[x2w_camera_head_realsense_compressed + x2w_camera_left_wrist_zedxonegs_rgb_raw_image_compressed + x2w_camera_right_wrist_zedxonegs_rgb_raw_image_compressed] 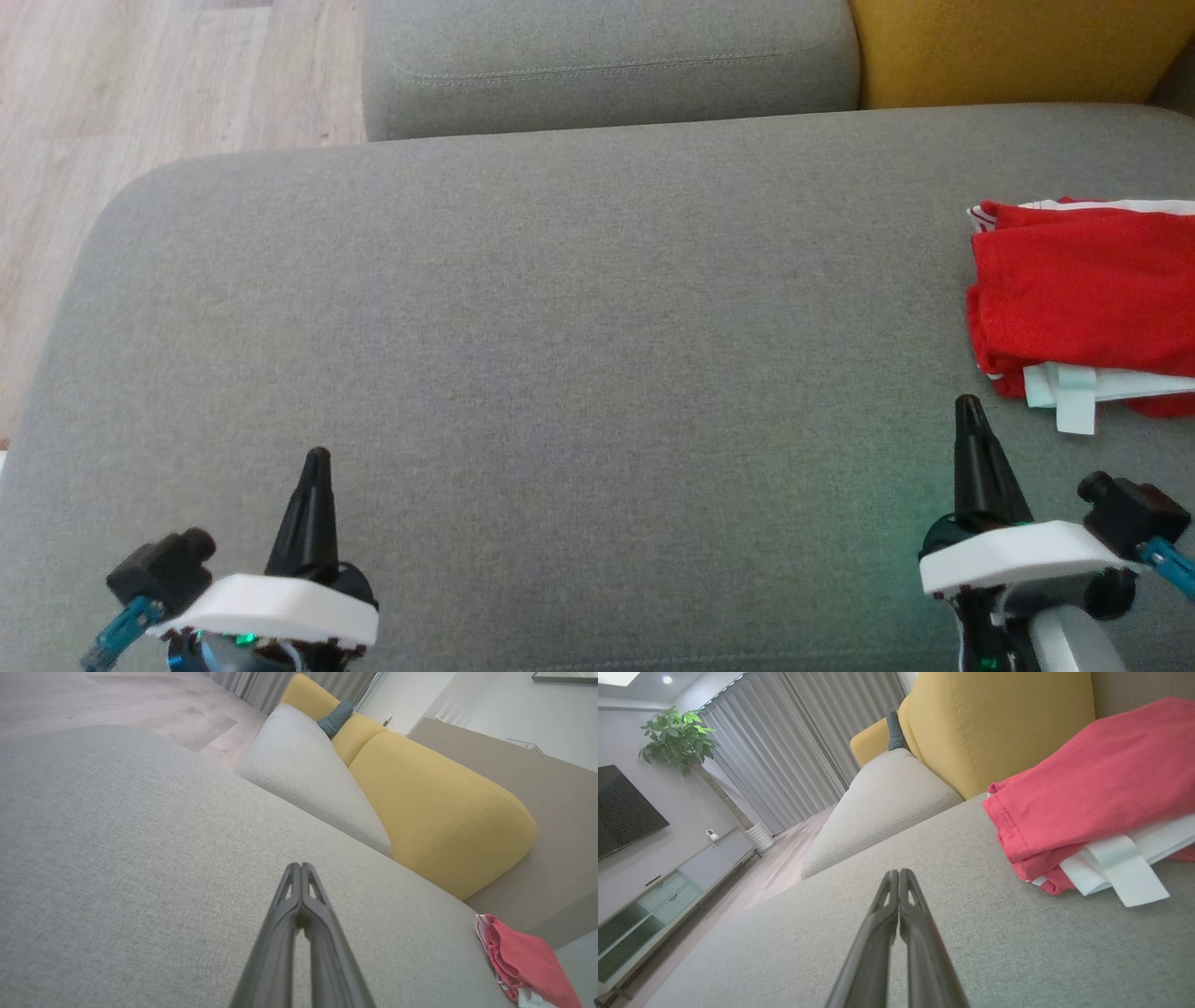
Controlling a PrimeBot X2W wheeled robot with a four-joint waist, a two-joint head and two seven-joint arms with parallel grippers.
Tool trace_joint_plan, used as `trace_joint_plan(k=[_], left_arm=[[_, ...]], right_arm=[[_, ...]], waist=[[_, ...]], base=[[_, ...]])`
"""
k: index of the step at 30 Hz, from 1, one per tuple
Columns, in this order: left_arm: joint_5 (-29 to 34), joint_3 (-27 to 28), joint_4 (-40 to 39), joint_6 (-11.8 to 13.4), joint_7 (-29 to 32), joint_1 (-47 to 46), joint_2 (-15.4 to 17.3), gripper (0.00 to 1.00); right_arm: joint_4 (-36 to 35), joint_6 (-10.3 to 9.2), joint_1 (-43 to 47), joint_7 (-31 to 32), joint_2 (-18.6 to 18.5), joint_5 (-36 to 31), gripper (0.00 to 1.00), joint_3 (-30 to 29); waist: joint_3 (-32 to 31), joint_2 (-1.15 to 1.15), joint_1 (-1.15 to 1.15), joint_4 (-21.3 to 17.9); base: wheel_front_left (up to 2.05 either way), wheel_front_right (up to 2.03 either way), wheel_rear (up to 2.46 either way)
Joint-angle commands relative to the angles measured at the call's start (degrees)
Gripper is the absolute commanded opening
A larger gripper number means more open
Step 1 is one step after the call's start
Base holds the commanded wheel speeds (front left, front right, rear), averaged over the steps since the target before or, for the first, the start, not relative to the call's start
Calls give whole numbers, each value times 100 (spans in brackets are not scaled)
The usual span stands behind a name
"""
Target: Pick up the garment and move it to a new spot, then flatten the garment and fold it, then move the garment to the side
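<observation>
Red garment folded at right edge of sofa seat, partly out of frame. Left end effector, right end effector pressed together, empty. Probably move-aside step done; next: verify fold.

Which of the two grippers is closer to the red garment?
The right gripper; the red garment lies near its tip, while the left gripper is far across the grey cushion.
</observation>
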Motion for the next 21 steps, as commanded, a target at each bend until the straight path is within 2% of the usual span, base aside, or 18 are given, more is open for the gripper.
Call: trace_joint_plan(k=[1, 21], left_arm=[[-101, 101, -160, -33, 19, -291, 52, 0], [-1278, 288, -57, -97, 336, -439, 78, 0]], right_arm=[[-212, -1, -265, 22, -67, 129, 0, -3], [-247, -2, -299, 328, -94, 1434, 0, -123]], waist=[[0, 0, 0, 0], [-3, 0, 0, 6]], base=[[0, 0, 0], [0, 0, 0]])
